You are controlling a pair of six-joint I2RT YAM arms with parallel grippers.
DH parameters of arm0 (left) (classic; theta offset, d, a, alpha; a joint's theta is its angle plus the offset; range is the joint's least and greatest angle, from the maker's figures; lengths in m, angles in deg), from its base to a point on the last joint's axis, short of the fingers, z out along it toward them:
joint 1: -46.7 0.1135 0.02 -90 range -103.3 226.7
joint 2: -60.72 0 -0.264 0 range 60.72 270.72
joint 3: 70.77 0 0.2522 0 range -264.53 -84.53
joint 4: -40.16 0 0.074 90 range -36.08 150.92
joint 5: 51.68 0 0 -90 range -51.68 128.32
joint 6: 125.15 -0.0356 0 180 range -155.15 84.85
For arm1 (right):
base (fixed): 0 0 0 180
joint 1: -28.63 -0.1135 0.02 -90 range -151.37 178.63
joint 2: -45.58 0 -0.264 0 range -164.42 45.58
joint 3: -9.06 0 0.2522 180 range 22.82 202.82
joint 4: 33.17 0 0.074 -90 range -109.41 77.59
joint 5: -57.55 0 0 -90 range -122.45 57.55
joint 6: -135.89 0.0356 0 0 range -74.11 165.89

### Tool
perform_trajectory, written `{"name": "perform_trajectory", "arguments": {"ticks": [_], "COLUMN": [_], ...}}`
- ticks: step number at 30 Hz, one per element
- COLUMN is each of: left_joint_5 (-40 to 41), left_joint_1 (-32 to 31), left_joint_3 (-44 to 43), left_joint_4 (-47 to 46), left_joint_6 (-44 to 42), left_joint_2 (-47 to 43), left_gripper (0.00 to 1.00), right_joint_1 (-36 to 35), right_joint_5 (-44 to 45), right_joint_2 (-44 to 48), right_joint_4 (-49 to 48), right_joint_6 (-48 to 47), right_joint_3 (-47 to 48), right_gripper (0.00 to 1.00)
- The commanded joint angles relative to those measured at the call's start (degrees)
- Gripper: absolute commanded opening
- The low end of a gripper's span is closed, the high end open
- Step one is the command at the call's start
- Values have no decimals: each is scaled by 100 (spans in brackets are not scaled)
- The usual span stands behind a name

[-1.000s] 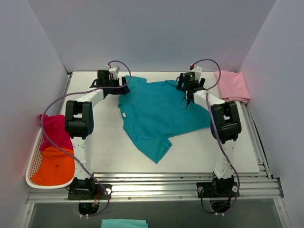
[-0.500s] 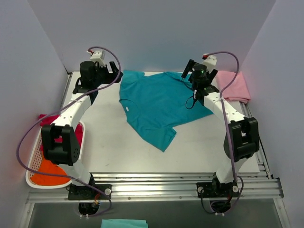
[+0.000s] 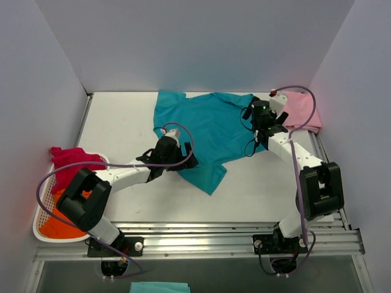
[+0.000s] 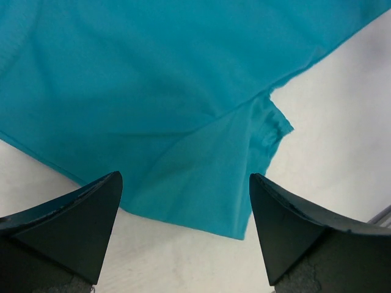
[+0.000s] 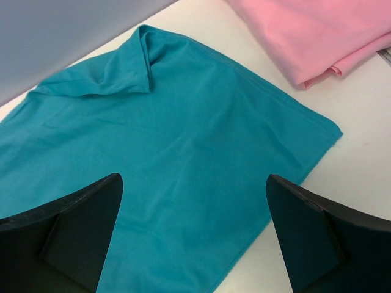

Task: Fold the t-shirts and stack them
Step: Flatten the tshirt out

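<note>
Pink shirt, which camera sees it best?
The top view: the pink shirt shows almost whole, folded, at the far right. The right wrist view shows only a close-up part. The left wrist view shows none of it.

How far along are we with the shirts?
Done: the pink shirt lies folded at the far right corner. In hand: the teal shirt is spread out, unfolded; the left gripper and right gripper hover over it, fingers open, holding nothing. Left: fold the teal one, then the magenta-red shirt and orange shirt, both bunched in the white basket, and stack all.
</note>
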Motion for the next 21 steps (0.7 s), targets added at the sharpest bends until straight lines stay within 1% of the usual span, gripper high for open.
{"name": "perform_trajectory", "arguments": {"ticks": [1, 4, 7, 8, 10, 13, 16, 19, 20, 21], "left_joint_5": [389, 362, 581, 634, 731, 687, 688, 557, 495, 433], "left_joint_1": [-279, -402, -701, -867, -1000, -1158, -1246, -1246, -1246, -1238], "left_joint_3": [21, 388, 740, 794, 978, 1216, 1261, 1147, 1103, 1007], "left_joint_4": [-539, -679, -794, -768, -785, -1065, -1189, -1425, -1496, -1584], "left_joint_6": [1081, 1573, 1900, 1944, 2084, 2278, 2314, 2331, 2331, 2331], "left_joint_2": [-68, -129, -322, -392, -419, -411, -209, 230, 518, 669], "left_gripper": [94, 94, 94, 94, 94, 94, 94, 94, 94, 100], "right_joint_1": [22, 22, 22, 31, 31, 31, 48, 48, 57, 57], "right_joint_5": [210, 236, 385, 411, 464, 543, 587, 552, 552, 561], "right_joint_2": [670, 863, 1075, 1119, 1224, 1286, 1304, 1295, 1278, 1251], "right_joint_4": [15, 146, 209, 209, 235, 288, 270, 209, 209, 217], "right_joint_6": [295, 295, 287, 287, 269, 260, 260, 269, 252, 225], "right_joint_3": [-20, -37, -125, -151, -196, -222, -266, -292, -284, -249], "right_gripper": [100, 100, 100, 100, 100, 100, 100, 100, 100, 100]}}
